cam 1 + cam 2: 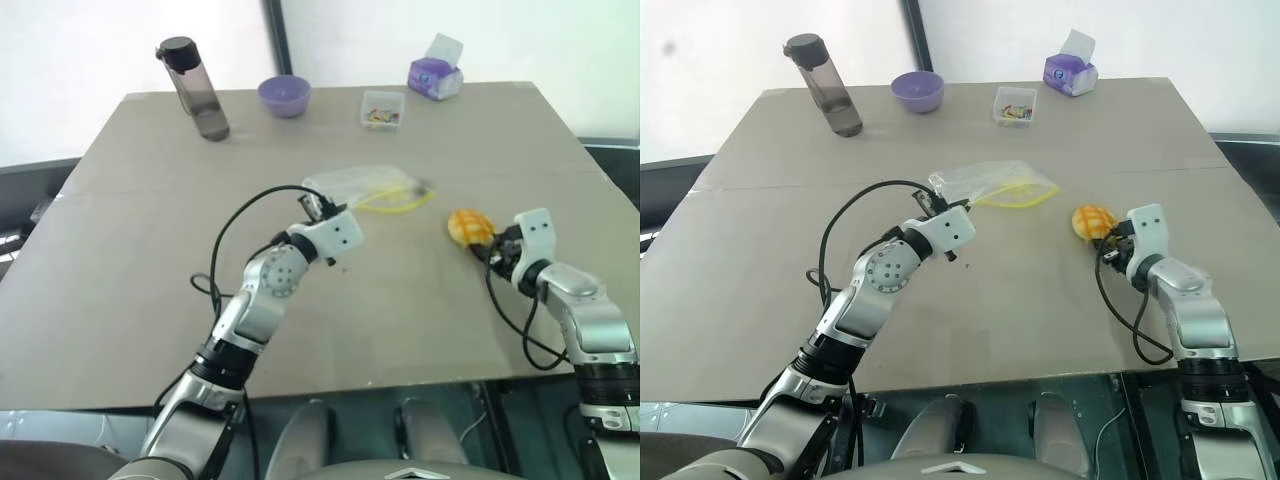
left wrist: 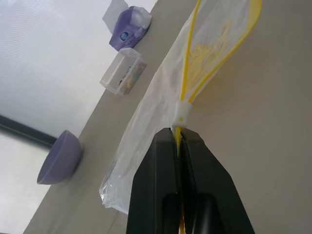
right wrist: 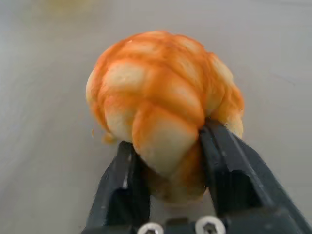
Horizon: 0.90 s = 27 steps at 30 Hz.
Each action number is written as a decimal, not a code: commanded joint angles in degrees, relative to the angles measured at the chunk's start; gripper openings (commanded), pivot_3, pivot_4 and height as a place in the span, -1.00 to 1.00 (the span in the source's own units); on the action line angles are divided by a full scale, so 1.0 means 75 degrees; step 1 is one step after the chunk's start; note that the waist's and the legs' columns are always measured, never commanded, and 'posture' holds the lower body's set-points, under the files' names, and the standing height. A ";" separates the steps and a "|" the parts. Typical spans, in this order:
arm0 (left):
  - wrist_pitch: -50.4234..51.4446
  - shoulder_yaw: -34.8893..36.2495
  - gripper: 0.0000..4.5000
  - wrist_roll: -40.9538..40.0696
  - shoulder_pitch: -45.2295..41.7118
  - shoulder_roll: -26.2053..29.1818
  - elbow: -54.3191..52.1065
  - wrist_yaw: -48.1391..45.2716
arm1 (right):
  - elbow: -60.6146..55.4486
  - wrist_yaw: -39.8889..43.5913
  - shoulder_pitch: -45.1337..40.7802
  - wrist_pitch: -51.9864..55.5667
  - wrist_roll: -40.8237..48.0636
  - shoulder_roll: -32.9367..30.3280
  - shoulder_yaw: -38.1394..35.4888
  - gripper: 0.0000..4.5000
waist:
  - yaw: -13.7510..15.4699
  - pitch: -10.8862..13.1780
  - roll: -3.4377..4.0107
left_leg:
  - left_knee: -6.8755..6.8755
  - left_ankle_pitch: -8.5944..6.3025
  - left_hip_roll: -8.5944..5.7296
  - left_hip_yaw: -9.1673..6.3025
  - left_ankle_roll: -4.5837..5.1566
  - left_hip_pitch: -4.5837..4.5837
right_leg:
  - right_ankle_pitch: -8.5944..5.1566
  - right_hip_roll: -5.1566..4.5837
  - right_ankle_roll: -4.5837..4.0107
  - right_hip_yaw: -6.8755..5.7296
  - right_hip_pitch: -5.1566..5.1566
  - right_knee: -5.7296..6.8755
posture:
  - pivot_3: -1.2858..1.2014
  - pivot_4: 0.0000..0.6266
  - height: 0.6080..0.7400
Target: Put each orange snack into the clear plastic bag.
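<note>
Right gripper pinches the orange snack on the table, right of the clear plastic bag. Left gripper is clamped on the bag's yellow seal. Grasping looks in hand; next, carry the bun to the bag's mouth. The bag appears empty; the small clear box holds colourful bits.

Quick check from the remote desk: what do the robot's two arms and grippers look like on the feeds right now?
Both arms are silver-grey metal with black joint bands and rounded housings. Each wrist carries a white blocky mount with small dark holes, and a loose black cable loops from it back along the arm. The left gripper and right gripper each have two black fingers, tapered and matte; two silver screw heads sit at the right gripper's base.
</note>
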 commanded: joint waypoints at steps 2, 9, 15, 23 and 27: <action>-0.0083 -0.0007 -1.00 -0.0006 -0.0068 -0.0011 -0.0183 0.0043 | -0.0140 0.0024 0.0045 -0.1161 -0.0545 -0.0341 0.0315 -0.86 | -0.0004 0.0001 0.0001 | -0.0001 0.0000 0.0000 0.0001 0.0000 -0.0001 | 0.0000 0.0000 0.0000 0.0001 -0.0003 0.0000 | 0.03 -0.52 1.00; -0.0121 -0.0049 -1.00 0.0011 -0.0134 -0.0036 -0.0098 0.0046 | -0.0660 0.0605 -0.0126 -0.2976 -0.0795 -0.0852 0.0714 -0.86 | -0.0005 0.0006 0.0001 | -0.0009 0.0000 0.0000 0.0000 0.0000 -0.0009 | -0.0001 0.0000 0.0001 0.0000 -0.0009 -0.0010 | 0.03 -0.52 1.00; -0.0142 -0.0073 -1.00 0.0019 -0.0143 -0.0049 -0.0046 0.0066 | -0.0964 0.1189 -0.0337 -0.3405 -0.0654 -0.0888 0.0921 -0.86 | 0.0008 0.0009 0.0000 | -0.0010 0.0000 0.0003 -0.0001 0.0000 -0.0010 | -0.0001 0.0000 0.0001 -0.0002 -0.0008 -0.0015 | 0.03 -0.52 1.00; -0.0167 -0.0101 -1.00 -0.0002 -0.0206 -0.0113 -0.0065 0.0102 | -0.0728 0.1238 -0.0766 -0.3363 -0.0832 -0.0509 0.1357 -0.86 | 0.0030 0.0011 -0.0001 | -0.0010 0.0000 0.0002 -0.0004 0.0000 -0.0014 | -0.0001 -0.0001 0.0000 -0.0005 -0.0009 -0.0020 | 0.03 -0.52 1.00; -0.0209 -0.0109 -1.00 -0.0036 -0.0213 -0.0153 -0.0117 0.0121 | -0.0541 0.1253 -0.0815 -0.3431 -0.0906 -0.0415 0.1528 -0.86 | 0.0029 0.0012 -0.0001 | -0.0012 0.0000 0.0002 -0.0006 0.0000 -0.0016 | -0.0001 -0.0001 0.0000 -0.0006 -0.0010 -0.0023 | 0.03 -0.52 1.00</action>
